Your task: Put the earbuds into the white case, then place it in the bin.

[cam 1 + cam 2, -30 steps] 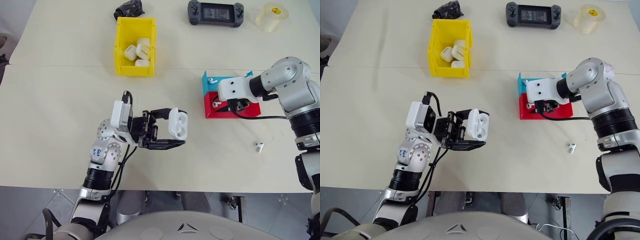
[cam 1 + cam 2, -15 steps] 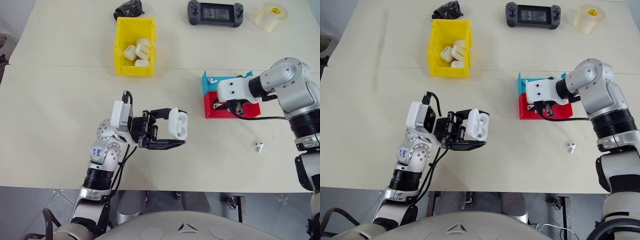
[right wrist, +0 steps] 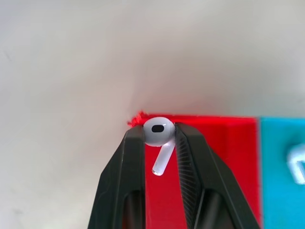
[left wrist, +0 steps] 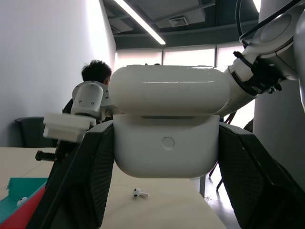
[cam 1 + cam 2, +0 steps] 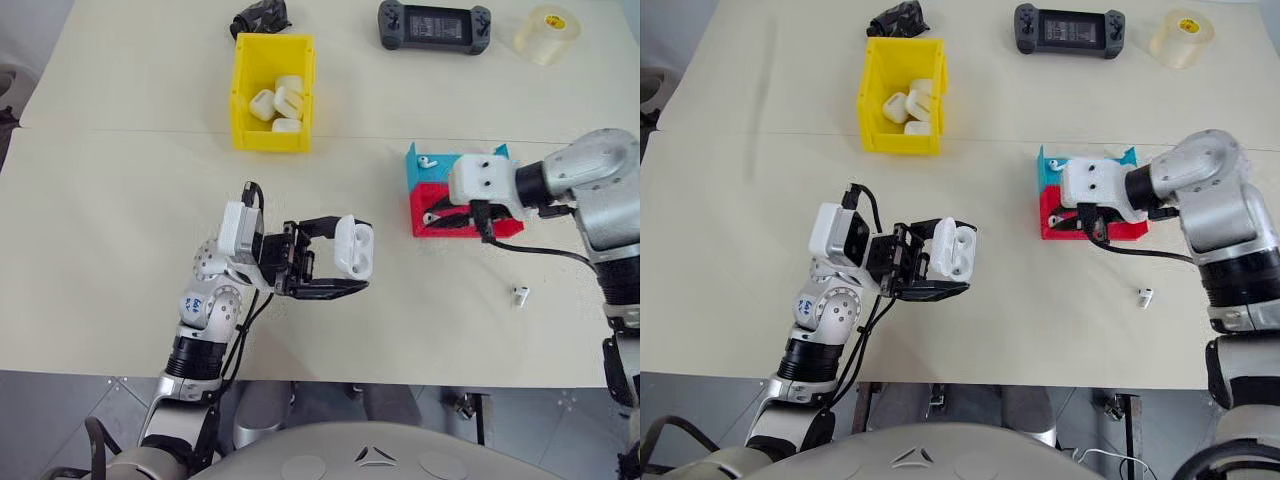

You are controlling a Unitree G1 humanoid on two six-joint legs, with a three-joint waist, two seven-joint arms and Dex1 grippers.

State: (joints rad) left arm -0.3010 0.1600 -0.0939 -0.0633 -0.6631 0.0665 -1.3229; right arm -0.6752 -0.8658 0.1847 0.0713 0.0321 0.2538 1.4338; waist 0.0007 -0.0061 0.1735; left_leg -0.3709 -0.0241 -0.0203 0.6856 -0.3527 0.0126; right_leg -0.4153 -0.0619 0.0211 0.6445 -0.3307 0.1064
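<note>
No brand name or label can be read on any object; the tape roll (image 5: 545, 33) at the desk's far right corner and the black handheld game console (image 5: 433, 25) near the far edge show no legible writing.

The left gripper (image 5: 345, 270) is clenched on the white case (image 5: 354, 247), its two black fingers (image 4: 90, 181) pressing the case's sides. The case is held in the air above the middle of the cream desk (image 5: 120, 200), toward the near edge, with its lid hinged open and two empty sockets facing the right arm.

The right gripper (image 3: 159, 133) is over the red tray (image 5: 440, 218), right of the desk's centre. Its fingers are nearly closed, pinching one earbud (image 3: 158, 132) by its rounded head, the short stem hanging down between the fingertips. The red tray lies just behind the bud in the right wrist view.

A second earbud (image 5: 428, 160) lies in the teal tray (image 5: 425, 168), which touches the red tray on its far side. A small white piece (image 5: 519, 294) lies loose on the desk near the right edge.

The yellow bin (image 5: 272, 92) stands toward the far edge, left of centre, well apart from both grippers, with several white cases (image 5: 275, 102) inside. A crumpled black object (image 5: 258, 18) lies just behind the bin.
</note>
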